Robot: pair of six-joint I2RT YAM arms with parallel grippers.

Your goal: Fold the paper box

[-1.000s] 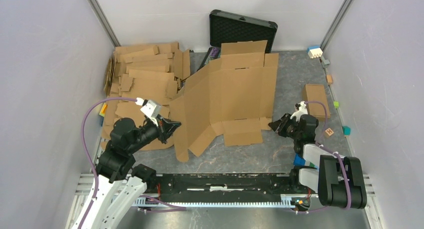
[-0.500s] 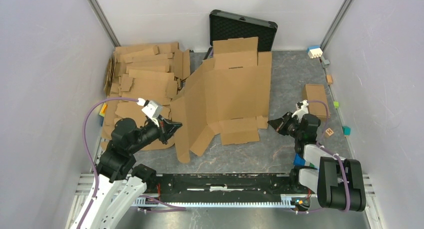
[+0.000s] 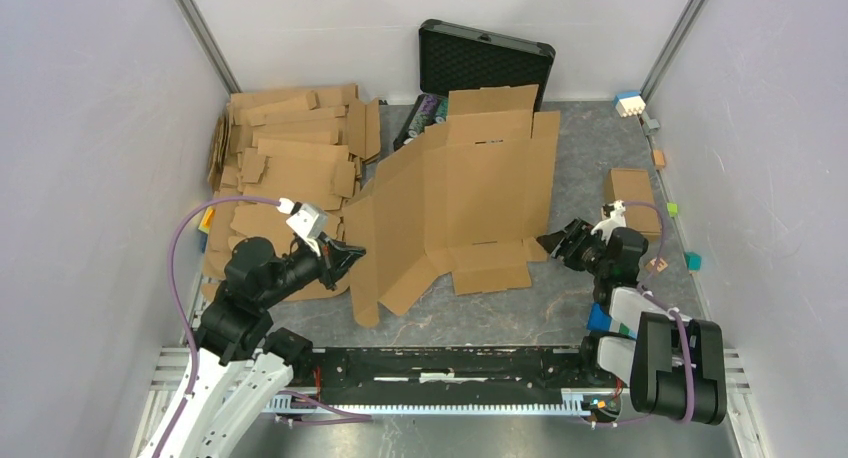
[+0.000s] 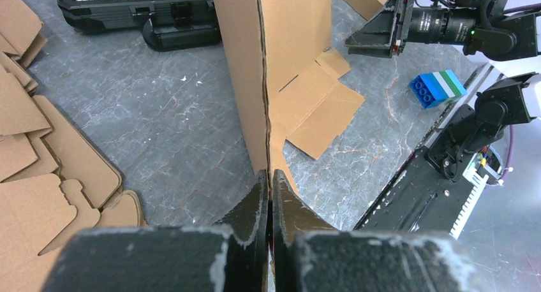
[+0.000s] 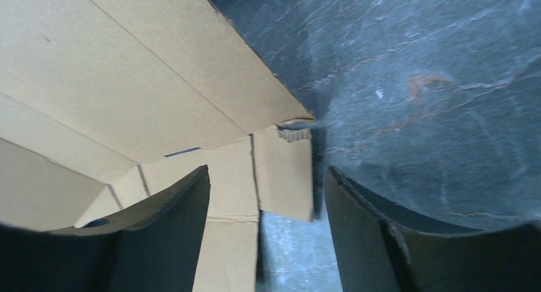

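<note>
Brown corrugated paper box (image 3: 470, 193) lies central on the worktop (image 3: 590, 158), left panel stood up and pinched tight in the left claw (image 3: 352, 255), right claw (image 3: 556, 244) gaping apart at its near right corner: early in the fold, I'd say, and next that corner wants gripping and raising.

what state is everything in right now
paper box, mostly flat, left panel standing up
left gripper, shut on the paper box's edge
right gripper, open, at the box's near right corner
black case, open
small cardboard box, closed, lying flat
</note>
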